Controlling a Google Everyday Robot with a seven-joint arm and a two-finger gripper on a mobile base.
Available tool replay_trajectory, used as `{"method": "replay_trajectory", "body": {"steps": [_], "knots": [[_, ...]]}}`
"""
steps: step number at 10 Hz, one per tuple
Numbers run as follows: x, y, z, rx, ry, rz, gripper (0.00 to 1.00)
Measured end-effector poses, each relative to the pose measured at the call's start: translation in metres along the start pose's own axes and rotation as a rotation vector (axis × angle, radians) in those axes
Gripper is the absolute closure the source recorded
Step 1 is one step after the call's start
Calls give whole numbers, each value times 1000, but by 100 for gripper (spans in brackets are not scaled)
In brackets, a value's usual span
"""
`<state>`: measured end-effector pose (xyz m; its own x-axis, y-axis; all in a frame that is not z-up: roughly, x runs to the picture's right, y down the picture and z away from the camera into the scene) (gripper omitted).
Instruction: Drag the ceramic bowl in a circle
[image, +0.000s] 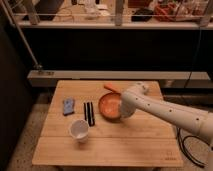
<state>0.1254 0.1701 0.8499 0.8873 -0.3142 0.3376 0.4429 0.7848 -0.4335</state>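
Note:
The ceramic bowl (107, 105), wide, shallow and orange-red, sits near the middle of the wooden table (130, 145). My white arm reaches in from the right. Its gripper (121, 113) sits at the bowl's right rim and is shut on that rim. The arm's wrist hides the bowl's right edge and most of the fingers.
Left of the bowl lie two black sticks (89, 113), a small blue object (68, 106) and a white cup (79, 130). An orange item (111, 88) lies just behind the bowl. A black cable (184, 146) hangs off the table's right side. A low shelf runs behind the table.

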Motion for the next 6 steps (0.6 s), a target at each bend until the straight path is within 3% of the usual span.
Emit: {"method": "replay_trajectory", "body": {"steps": [6], "knots": [[10,6,-4,10,1,22,93]]}}
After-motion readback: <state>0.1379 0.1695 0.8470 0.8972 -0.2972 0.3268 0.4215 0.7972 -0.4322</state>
